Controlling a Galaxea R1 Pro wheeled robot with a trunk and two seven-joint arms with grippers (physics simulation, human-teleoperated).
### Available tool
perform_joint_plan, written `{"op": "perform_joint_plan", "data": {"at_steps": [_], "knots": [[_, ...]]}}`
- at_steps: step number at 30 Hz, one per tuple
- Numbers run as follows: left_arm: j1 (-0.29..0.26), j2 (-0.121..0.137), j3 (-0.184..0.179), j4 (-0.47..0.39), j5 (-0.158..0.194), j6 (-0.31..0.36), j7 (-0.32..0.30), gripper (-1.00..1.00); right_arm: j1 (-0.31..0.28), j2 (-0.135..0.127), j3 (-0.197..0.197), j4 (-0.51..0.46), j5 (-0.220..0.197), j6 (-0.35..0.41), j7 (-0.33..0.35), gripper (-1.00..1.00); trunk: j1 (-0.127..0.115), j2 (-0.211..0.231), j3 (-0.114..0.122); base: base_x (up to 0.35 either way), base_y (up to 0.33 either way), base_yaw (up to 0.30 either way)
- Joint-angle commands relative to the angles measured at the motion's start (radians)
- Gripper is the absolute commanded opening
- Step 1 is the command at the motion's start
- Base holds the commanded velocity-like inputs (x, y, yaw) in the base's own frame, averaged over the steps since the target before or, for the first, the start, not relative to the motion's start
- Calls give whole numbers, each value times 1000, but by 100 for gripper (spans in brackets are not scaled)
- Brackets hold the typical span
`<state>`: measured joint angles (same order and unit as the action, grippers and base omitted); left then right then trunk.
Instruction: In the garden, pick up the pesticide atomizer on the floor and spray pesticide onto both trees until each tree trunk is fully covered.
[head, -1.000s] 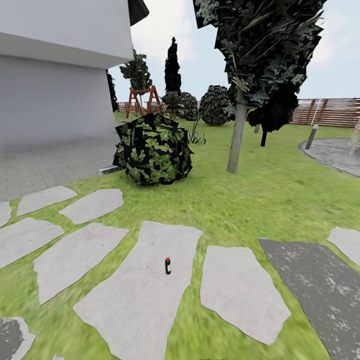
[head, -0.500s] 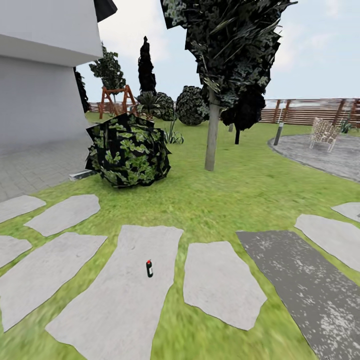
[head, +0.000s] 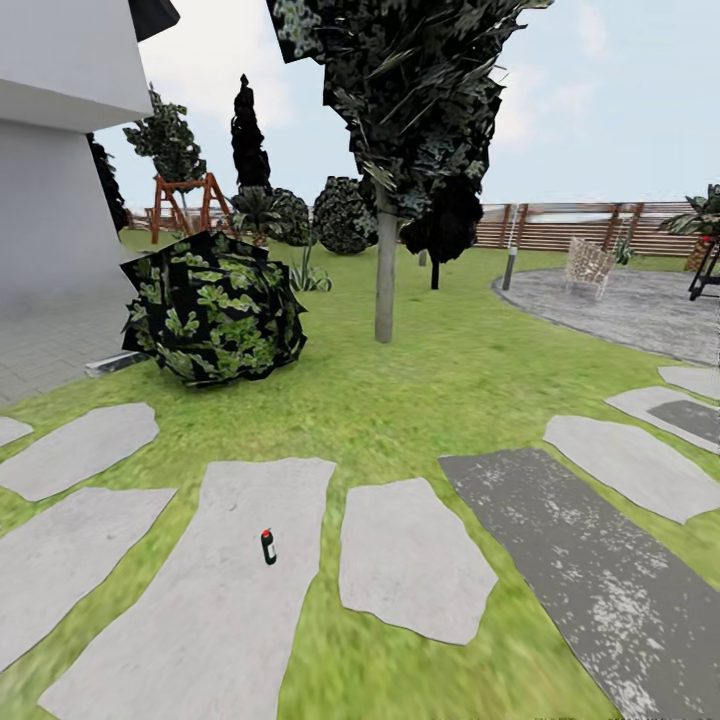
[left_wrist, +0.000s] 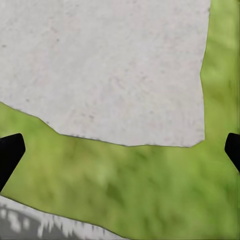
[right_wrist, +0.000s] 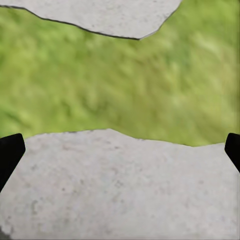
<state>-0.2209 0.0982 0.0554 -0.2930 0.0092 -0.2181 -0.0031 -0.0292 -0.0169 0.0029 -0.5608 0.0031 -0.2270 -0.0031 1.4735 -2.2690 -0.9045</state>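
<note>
Nearest you, both end effectors hang over the floor: the left end effector (left_wrist: 120, 147) shows its two dark fingertips (left_wrist: 10, 150) spread wide apart over grass and a pale paving stone, nothing between them; the right end effector (right_wrist: 120, 147) is likewise spread wide, empty, above a grey stone with a grass strip beyond. Next item, at about 7 o'clock in your head view: the pesticide atomizer (head: 268, 546), upright on a long stepping stone (head: 210, 600), red top up. Beyond it, at 10 o'clock, a dark leafy bush (head: 212, 307) beside the white house (head: 50, 150). At 12 o'clock, a tree trunk (head: 385, 280) under a jagged dark crown. Farthest, at 1 to 2 o'clock, the slatted wooden fence (head: 590, 225).
</note>
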Motion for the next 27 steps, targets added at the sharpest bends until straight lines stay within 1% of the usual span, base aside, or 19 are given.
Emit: {"op": "perform_joint_plan", "data": {"at_steps": [1,14,19,27], "knots": [[0,0,0,0,0,0,0,100,0,0,0,0,0,0,0,100,0,0,0,0,0,-43],[0,0,1,0,0,0,1,100,0,0,2,-2,0,0,0,100,0,0,0,0,0,-15],[0,0,1,0,0,0,3,100,0,0,2,-2,0,0,0,100,0,0,2,79,88,-222],[0,0,1,-1,0,0,6,100,0,0,0,-2,0,0,0,100,0,0,5,171,257,-285]]}}
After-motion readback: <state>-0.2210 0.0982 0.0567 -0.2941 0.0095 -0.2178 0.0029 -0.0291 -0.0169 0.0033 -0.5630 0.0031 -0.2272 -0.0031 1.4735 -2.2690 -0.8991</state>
